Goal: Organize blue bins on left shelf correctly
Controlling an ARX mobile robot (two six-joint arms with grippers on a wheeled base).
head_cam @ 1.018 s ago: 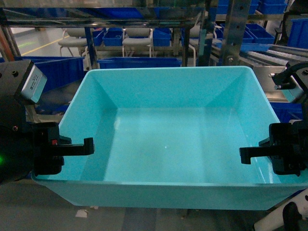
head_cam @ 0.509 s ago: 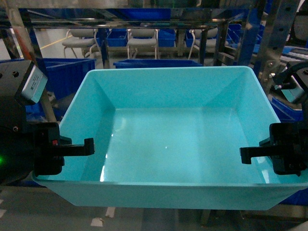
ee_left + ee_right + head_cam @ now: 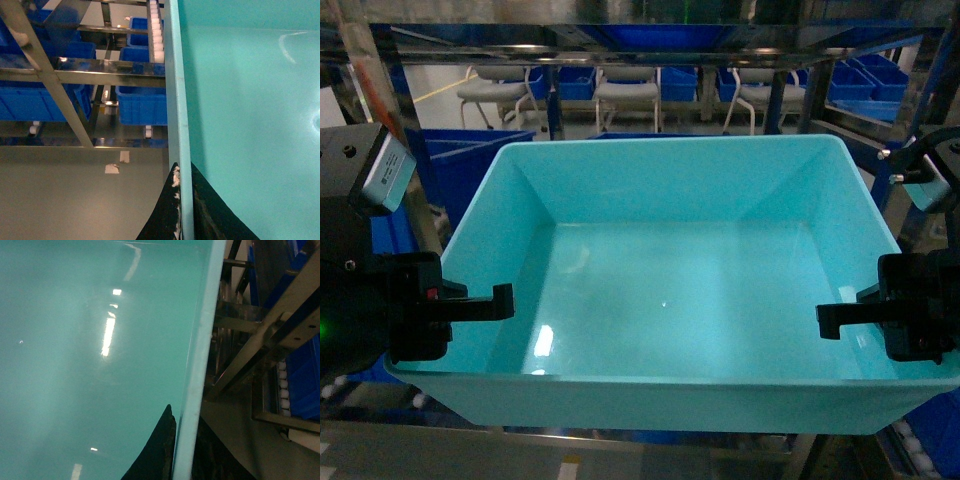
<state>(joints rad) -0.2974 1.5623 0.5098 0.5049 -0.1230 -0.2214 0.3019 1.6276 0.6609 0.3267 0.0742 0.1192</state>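
One light turquoise blue bin fills the head view, held level between both arms. My left gripper is shut on its left rim. My right gripper is shut on its right rim. In the left wrist view the black fingers of the left gripper pinch the thin wall of the bin. The right wrist view shows the right gripper clamping the bin wall the same way. The bin is empty. Steel beams of the left shelf stand just beyond it.
Dark blue ribbed crates sit on the rack's lower tiers. White roller tracks run beside the bin, and more rollers lie on the right. Grey chairs stand behind the shelf. A steel beam lies below the bin's near wall.
The background has slid right and downward behind the bin, and a different shelf section now faces me with a steel beam below. Both grips on the bin are unchanged.
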